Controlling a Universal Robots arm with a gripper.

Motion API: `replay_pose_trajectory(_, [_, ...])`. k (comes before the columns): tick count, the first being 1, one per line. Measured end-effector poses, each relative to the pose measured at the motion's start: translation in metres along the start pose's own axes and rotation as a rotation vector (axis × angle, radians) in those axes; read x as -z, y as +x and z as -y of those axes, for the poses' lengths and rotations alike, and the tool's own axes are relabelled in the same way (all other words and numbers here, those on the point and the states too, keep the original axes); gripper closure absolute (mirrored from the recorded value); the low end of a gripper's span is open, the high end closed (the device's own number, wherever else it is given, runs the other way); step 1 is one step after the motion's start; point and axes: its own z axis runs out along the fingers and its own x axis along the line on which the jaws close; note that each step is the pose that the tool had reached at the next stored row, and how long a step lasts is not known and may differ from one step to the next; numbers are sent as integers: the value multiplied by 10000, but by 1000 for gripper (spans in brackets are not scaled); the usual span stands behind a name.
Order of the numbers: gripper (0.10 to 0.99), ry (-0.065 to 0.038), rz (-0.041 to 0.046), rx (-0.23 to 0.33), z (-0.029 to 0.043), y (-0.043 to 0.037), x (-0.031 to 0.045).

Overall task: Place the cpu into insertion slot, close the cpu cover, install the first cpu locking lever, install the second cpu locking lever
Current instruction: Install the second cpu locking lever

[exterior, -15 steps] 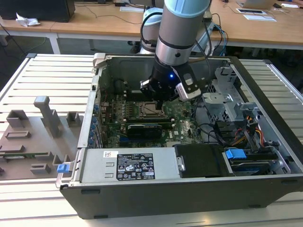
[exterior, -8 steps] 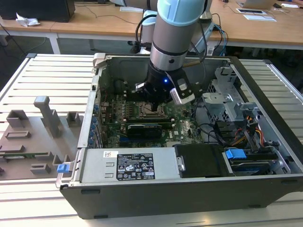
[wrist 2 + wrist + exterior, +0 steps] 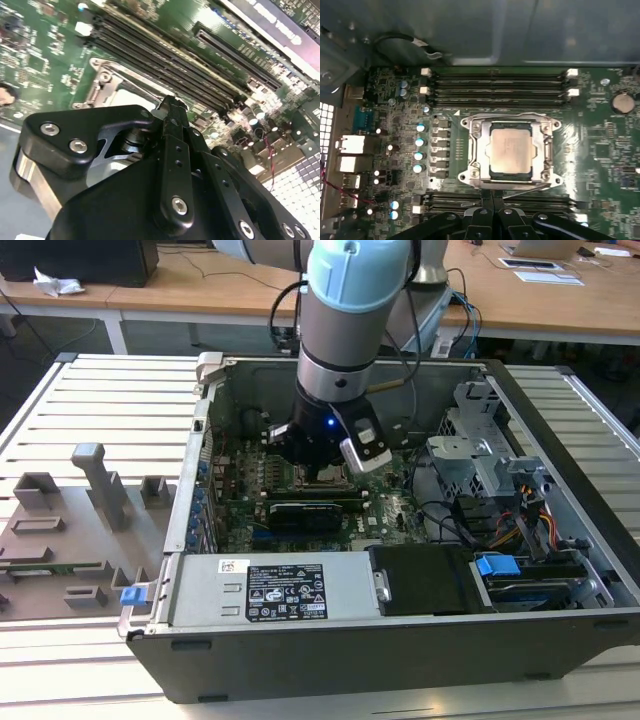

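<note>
The cpu (image 3: 509, 152), a silvery-grey square with a dull sheen, lies seated in the insertion slot (image 3: 476, 150) on the green motherboard, framed by the grey metal cpu cover (image 3: 540, 131) closed flat around it. The hand (image 3: 492, 199) hovers beside the socket, fingers pressed together, empty.

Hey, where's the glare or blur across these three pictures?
First wrist view: soft glare on the cpu and the board beside the cpu cover. Second wrist view: the claw is sharp, far board corner washed out. Exterior view: glare on the pale slatted table.
</note>
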Motion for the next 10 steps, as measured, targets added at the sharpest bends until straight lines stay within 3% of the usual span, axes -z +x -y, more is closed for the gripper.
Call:
replay_pose_trajectory(5, [980,13,-37,224,28,105,-176])
replay_pose_trajectory(7, [980,14,-47,275,31,132,-196])
replay_pose_trajectory(10, [980,-29,-68,425,33,244,-236])
